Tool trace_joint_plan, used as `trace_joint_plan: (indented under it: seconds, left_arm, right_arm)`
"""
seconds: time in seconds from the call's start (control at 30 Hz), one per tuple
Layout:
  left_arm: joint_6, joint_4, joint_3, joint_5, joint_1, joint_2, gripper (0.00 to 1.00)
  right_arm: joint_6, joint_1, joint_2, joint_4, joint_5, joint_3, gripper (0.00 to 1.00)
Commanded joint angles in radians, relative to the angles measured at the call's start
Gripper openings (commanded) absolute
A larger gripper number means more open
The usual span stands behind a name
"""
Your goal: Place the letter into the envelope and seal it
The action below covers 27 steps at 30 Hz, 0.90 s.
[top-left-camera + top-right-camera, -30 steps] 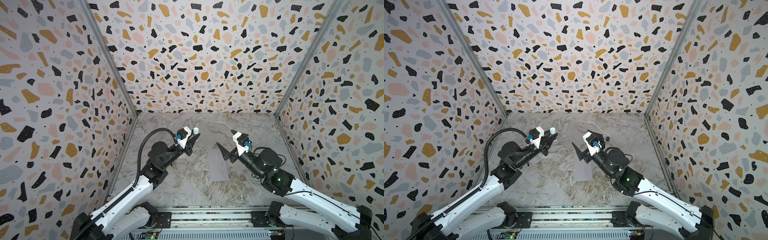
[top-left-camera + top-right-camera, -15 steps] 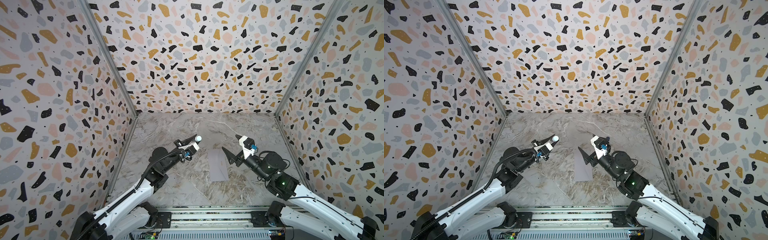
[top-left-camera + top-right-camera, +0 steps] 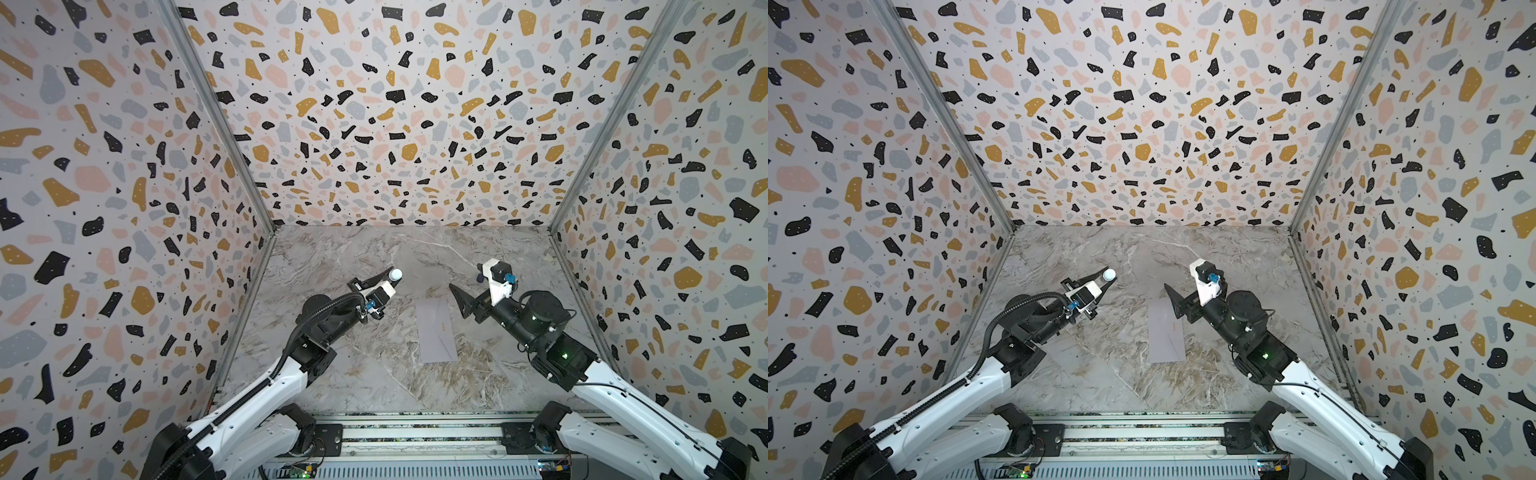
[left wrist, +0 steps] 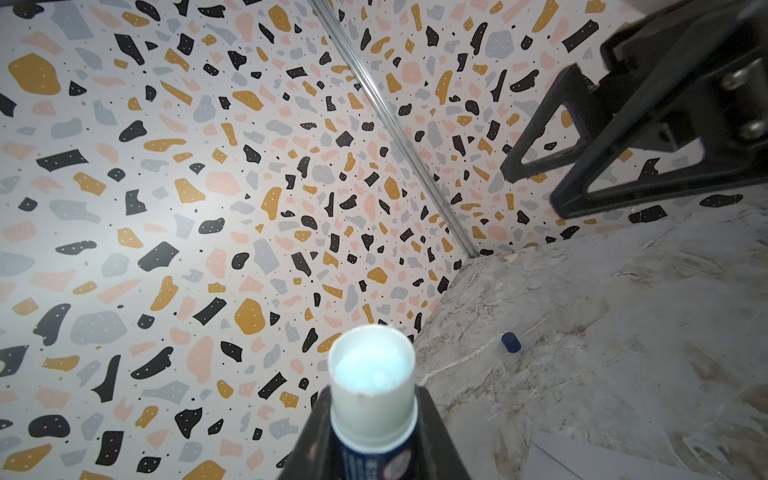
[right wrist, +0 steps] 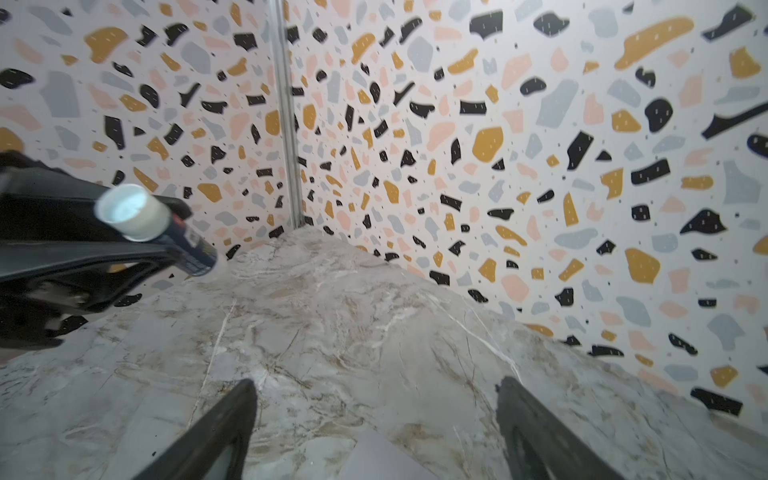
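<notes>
Left hand (image 3: 386, 279) around glue stick (image 4: 372, 384)

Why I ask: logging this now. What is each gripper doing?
Left gripper: closed on the glue stick.
Right gripper: open, holding nothing.

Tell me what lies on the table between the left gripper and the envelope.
Nothing: in both top views only bare marble table separates the left gripper, shut on the glue stick, from the flat envelope.
</notes>
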Motion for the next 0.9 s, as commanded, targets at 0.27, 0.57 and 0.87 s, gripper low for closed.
trace_joint_plan:
  seconds: [0.27,0.57,0.87]
  left_arm:
    - [-0.223,-0.135,0.06,0.106,-0.005,-0.048,0.0]
    - [-0.105,-0.372,0.13,0.137,-0.005,-0.021,0.0]
    - [-0.087,-0.477,0.182,0.237,-0.005,0.027,0.0]
  right_arm:
    - [0.092,-0.208,0.235,-0.282,-0.452,0.305,0.9]
    - [0.019,-0.157,0.211,-0.382,-0.708,0.373,0.86]
    - [-0.012,0.012,0.283,-0.38,-0.621,0.431,0.82]
